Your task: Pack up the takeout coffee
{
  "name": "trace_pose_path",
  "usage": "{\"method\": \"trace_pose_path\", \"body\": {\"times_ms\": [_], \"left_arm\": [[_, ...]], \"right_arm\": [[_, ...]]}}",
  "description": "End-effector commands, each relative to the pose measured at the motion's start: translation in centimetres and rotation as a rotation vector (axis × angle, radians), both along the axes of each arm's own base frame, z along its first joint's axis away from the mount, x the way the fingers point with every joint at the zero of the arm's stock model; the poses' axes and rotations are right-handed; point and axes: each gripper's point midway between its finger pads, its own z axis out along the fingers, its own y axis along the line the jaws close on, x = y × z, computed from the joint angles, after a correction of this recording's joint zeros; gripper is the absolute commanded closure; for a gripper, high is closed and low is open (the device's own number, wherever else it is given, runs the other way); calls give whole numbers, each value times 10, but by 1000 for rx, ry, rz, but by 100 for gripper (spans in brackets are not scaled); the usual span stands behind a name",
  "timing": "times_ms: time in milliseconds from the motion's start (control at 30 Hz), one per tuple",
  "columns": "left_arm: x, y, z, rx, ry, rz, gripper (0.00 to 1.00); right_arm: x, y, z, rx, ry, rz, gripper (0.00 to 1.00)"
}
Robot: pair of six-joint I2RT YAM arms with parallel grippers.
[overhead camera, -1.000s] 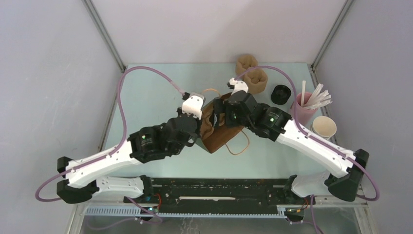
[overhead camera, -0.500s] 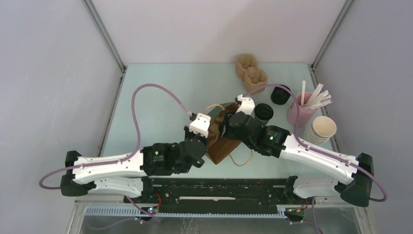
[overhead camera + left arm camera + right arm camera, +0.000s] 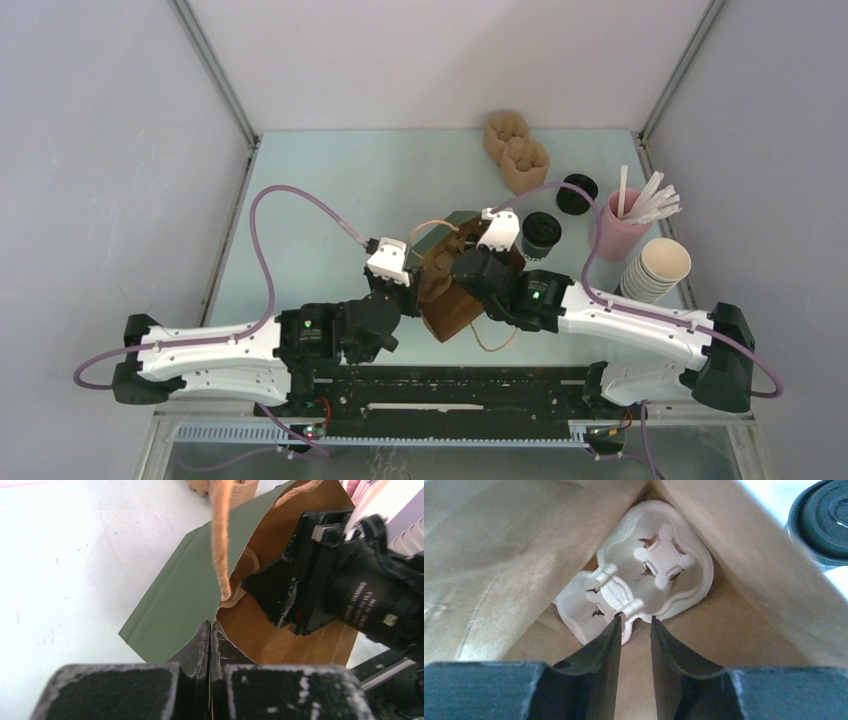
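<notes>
The brown paper bag (image 3: 446,303) stood upright near the middle of the tabletop (image 3: 320,190), its mouth turned upward, with a green panel showing at the opening. The left pincer (image 3: 210,630) was pressed fully together on the near edge of that green panel, pinching the paper, and a twisted paper handle (image 3: 220,540) ran up just beyond it. The right pincer (image 3: 635,622) reached into the bag's mouth, its jaws standing narrow with a slim gap. A pale moulded pulp cup carrier (image 3: 659,565) sat deep in the bag, and its near rim showed right at the fingertips; whether the jaws pressed on it could not be told. The takeout coffee (image 3: 541,232), black lid on, stood upright on the tabletop outside the bag, just right of its mouth and close beside the right wrist. Farther right, near the right edge, stood a pink cup of white straws (image 3: 615,236) and a stack of paper cups (image 3: 660,262). One brown two-cup pulp carrier (image 3: 517,152) rested at the far edge.
</notes>
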Motion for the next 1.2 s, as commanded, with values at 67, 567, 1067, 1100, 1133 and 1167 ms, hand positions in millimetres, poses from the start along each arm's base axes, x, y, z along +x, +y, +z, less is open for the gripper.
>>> {"method": "trace_pose_path", "body": {"times_ms": [67, 567, 1067, 1100, 1133, 1167], "left_arm": [[0, -7, 34, -298, 53, 56, 100], [5, -36, 50, -367, 77, 90, 100], [13, -41, 44, -238, 53, 151, 100], [13, -41, 43, -235, 54, 149, 100], [12, -40, 42, -234, 55, 147, 100], [12, -40, 42, -234, 56, 144, 100]], "right_arm": [[19, -7, 5, 180, 34, -122, 76], [28, 6, -20, 269, 169, -269, 86], [-3, 22, -6, 269, 160, -160, 80], [-2, 24, -9, 267, 168, -157, 81], [0, 27, -12, 279, 186, -153, 82], [1, 28, -14, 291, 203, -158, 83]]}}
